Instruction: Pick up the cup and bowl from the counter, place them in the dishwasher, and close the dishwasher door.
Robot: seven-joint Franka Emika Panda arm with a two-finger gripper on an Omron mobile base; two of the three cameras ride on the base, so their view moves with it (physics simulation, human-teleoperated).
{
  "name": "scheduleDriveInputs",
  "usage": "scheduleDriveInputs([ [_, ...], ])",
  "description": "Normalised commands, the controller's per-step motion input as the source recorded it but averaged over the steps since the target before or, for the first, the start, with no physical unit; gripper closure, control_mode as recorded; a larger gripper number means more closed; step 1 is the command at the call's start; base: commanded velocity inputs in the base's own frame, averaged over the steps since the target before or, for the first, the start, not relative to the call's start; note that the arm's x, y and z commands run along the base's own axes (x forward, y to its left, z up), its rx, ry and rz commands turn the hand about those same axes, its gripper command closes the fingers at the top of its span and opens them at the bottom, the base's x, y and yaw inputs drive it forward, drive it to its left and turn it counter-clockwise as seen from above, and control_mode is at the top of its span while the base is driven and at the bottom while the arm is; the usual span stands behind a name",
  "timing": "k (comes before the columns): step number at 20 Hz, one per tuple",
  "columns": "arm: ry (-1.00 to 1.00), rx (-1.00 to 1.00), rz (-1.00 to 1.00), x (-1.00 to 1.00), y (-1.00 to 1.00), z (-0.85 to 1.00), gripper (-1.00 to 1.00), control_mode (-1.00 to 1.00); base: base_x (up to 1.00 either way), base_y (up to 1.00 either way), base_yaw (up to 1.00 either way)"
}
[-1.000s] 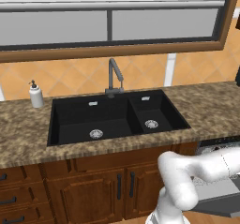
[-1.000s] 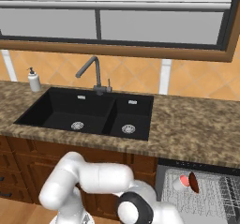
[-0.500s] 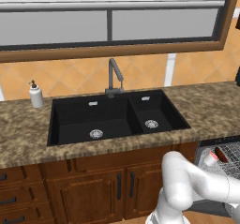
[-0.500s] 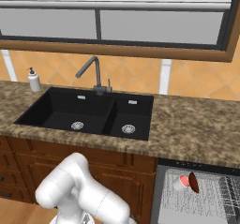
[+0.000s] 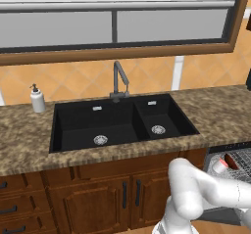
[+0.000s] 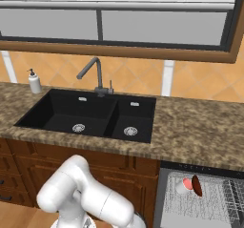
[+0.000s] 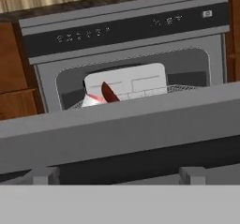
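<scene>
Hand view: the gripper [image 7: 117,178] faces the dishwasher [image 7: 126,31] head-on, its two finger tips [image 7: 43,175] rising at the bottom edge with the door [image 7: 117,129] just beyond them; the tips stand far apart, but whether they touch the door cannot be told, and nothing lies between them. The door's grey edge crosses the view in front of the gripper, partly raised, and hides the lower part of the opening. Beyond and above that edge, inside the dishwasher, the cup [image 7: 92,100] lies tipped on the rack [image 7: 187,88], with the bowl [image 7: 109,92] standing on edge against it, both left of the gripper's centre line. Base views: the cup [image 6: 182,186] and bowl [image 6: 196,185] sit together on the rack [image 6: 209,208], below the counter [image 6: 200,136] and right of the sink [image 6: 90,115]; the arm [image 5: 206,194] reaches low toward the dishwasher.
</scene>
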Motion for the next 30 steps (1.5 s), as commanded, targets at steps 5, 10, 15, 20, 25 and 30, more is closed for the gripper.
scheduleDriveInputs([
  [5, -0.13, 0.0, 0.1, 0.84, 0.0, -0.75, -1.0, -1.0, 0.0, 0.0, 0.0],
  [10, -0.31, 0.0, 0.0, 1.0, 0.24, -0.18, -1.0, -1.0, 0.0, 0.0, 0.0],
  [15, -0.35, 0.0, 0.0, 1.0, 0.34, -0.16, -1.0, -1.0, 0.0, 0.0, 0.0],
  [20, -0.32, 0.0, 0.0, 1.0, 0.38, -0.29, -1.0, -1.0, 0.0, 0.0, 0.0],
  [25, -0.29, 0.0, 0.0, 1.0, 0.42, -0.46, -1.0, -1.0, 0.0, 0.0, 0.0],
  [30, -0.25, 0.0, 0.0, 1.0, 0.41, -0.48, -1.0, -1.0, 0.0, 0.0, 0.0],
])
